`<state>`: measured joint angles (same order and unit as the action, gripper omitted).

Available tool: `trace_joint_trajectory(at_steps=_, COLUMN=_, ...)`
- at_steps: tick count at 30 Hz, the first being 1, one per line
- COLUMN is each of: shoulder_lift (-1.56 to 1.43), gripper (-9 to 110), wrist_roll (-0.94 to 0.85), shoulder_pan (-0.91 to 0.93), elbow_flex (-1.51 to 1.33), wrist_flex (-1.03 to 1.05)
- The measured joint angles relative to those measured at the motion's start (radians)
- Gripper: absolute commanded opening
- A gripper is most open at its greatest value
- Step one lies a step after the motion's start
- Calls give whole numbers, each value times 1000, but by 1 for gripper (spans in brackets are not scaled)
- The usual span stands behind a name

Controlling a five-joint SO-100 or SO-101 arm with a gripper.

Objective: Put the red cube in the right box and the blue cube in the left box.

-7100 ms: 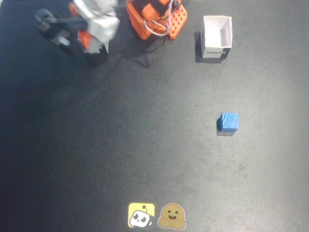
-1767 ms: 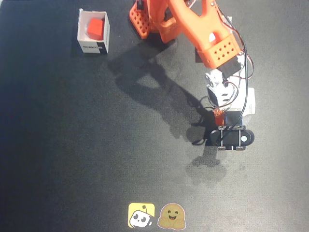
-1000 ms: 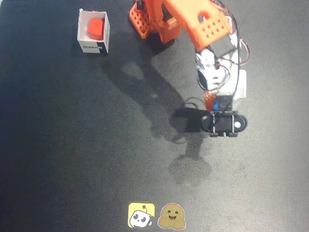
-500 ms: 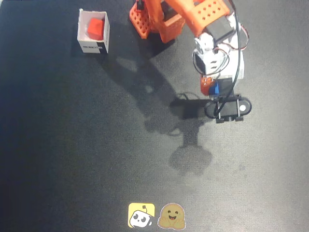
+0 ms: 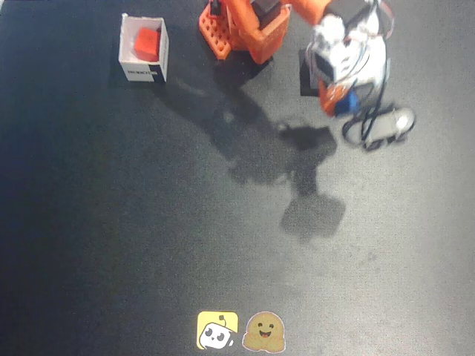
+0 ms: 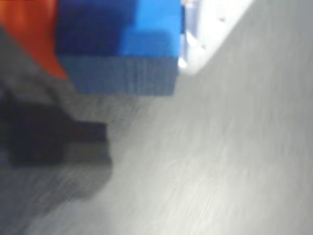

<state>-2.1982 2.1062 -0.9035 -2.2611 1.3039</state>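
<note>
In the fixed view the red cube [image 5: 147,44] lies inside a white box [image 5: 130,67] at the upper left. My gripper [image 5: 346,102] hangs at the upper right, shut on the blue cube [image 5: 348,101], which is lifted off the mat. The second white box is hidden behind the arm there. In the wrist view, which is blurred, the blue cube [image 6: 122,49] fills the top, held between an orange finger [image 6: 27,34] and a white finger [image 6: 210,29], with the dark mat below it.
The orange arm base [image 5: 241,30] stands at the top centre. The arm casts a broad shadow [image 5: 297,170] across the mat's middle. Two stickers [image 5: 217,330] [image 5: 265,331] sit at the bottom edge.
The gripper closed on the blue cube, lifted it off the mat and carried it up the fixed view toward the upper right. The red cube stayed in its box.
</note>
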Motion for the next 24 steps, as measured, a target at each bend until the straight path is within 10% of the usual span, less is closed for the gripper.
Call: trace_joint_trajectory(at_steps=24, shoulder_lift=-313, gripper=10, wrist_roll=106, shoulder_pan=-270, elbow_flex=-103, wrist_flex=245)
